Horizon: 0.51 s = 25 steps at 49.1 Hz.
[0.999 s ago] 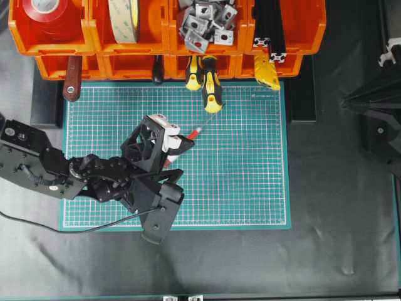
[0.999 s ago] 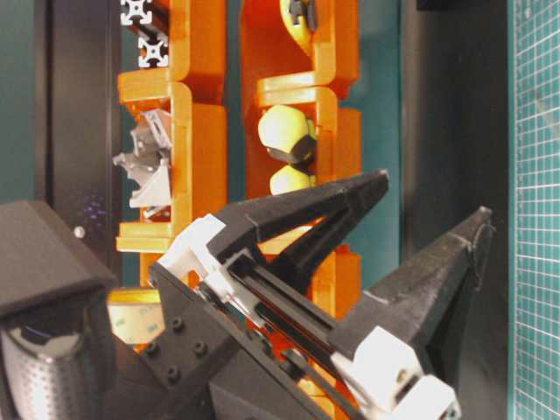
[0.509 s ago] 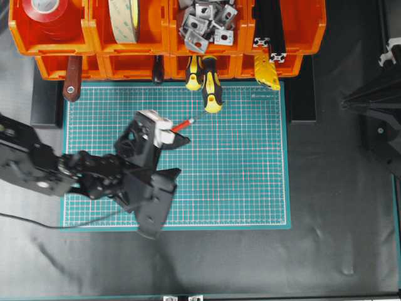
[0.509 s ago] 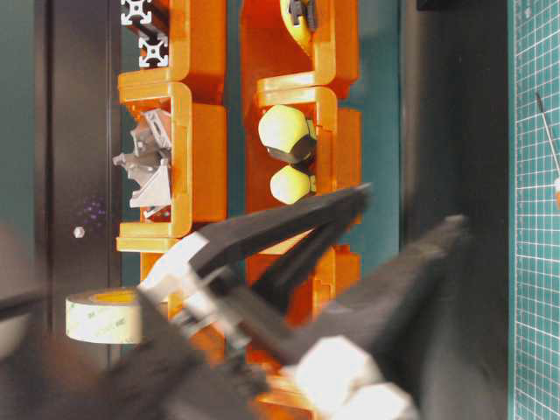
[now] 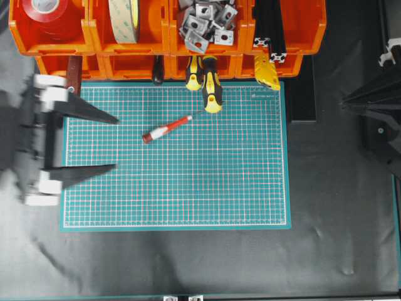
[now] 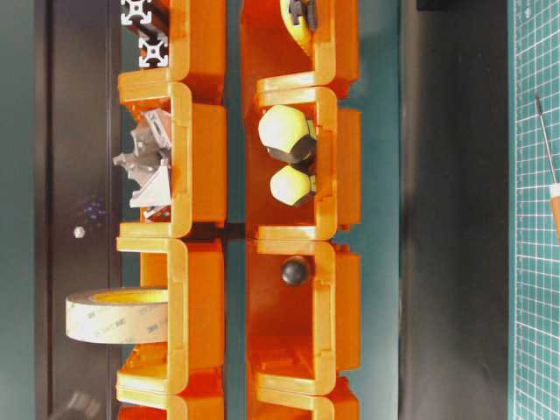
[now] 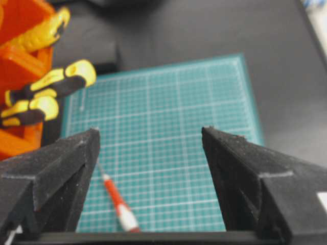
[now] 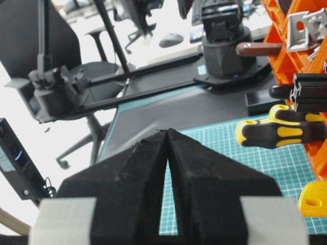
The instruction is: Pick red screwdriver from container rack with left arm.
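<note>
The red screwdriver (image 5: 166,129) lies flat on the green mat (image 5: 238,182), its thin shaft pointing toward the container rack (image 5: 92,37) and its cap toward the left. My left gripper (image 5: 116,143) hovers at the mat's left edge, open wide with nothing between its fingers, a short way left of the cap. In the left wrist view the screwdriver (image 7: 116,204) shows low between the spread jaws of the left gripper (image 7: 149,131), near the left finger. Its shaft and handle (image 6: 555,210) show at the right edge of the table-level view. My right gripper (image 8: 167,131) is shut and empty.
Two yellow-and-black screwdrivers (image 5: 211,88) stick out of the rack's lower row over the mat's top edge. A brown-red flat handle (image 5: 74,66) hangs at the lower left bin. Tape rolls (image 5: 124,19) and metal brackets (image 5: 203,22) fill upper bins. The right arm (image 5: 376,106) stays off the mat.
My left arm has pulled back to the left, off the screwdriver and out of the table-level view. The screwdriver has shifted slightly and now lies uncovered on the mat.
</note>
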### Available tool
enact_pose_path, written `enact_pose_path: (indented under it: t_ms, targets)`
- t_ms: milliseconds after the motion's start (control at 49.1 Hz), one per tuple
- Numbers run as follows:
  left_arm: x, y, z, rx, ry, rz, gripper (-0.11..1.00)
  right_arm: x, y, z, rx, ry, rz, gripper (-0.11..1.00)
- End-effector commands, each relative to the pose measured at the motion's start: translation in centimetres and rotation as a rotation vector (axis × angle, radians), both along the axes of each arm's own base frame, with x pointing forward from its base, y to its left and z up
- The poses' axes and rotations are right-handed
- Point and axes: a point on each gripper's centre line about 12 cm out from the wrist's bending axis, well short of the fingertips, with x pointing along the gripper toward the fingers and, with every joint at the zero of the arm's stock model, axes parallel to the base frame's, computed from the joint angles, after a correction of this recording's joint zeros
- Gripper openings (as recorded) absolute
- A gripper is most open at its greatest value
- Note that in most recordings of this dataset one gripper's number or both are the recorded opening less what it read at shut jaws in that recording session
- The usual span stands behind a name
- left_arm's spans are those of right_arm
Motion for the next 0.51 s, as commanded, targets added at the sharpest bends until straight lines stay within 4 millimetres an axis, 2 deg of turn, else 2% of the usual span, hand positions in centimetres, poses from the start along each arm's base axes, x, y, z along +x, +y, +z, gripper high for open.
enact_pose_path:
  t_ms: [0,224,346,489]
  targets:
    - [-1.7,0.5,1.6,-0.057,-0.069,-0.006,0.78,0.1,0.0,1.1,-0.002,-0.020,-0.001,0.00]
    - [-6.0,2.0,3.0,-0.198,-0.177,0.001,0.78,0.1,0.0,1.1,-0.001,-0.020,-0.002,0.00]
    - [-8.2,2.8,2.7,-0.232,-0.217,0.002,0.78,0.1,0.0,1.1,-0.002,-0.020,-0.001,0.00]
    - [-9.5,3.4,2.2,-0.242,-0.238,0.002,0.78,0.1,0.0,1.0,-0.003,-0.017,-0.001,0.00]
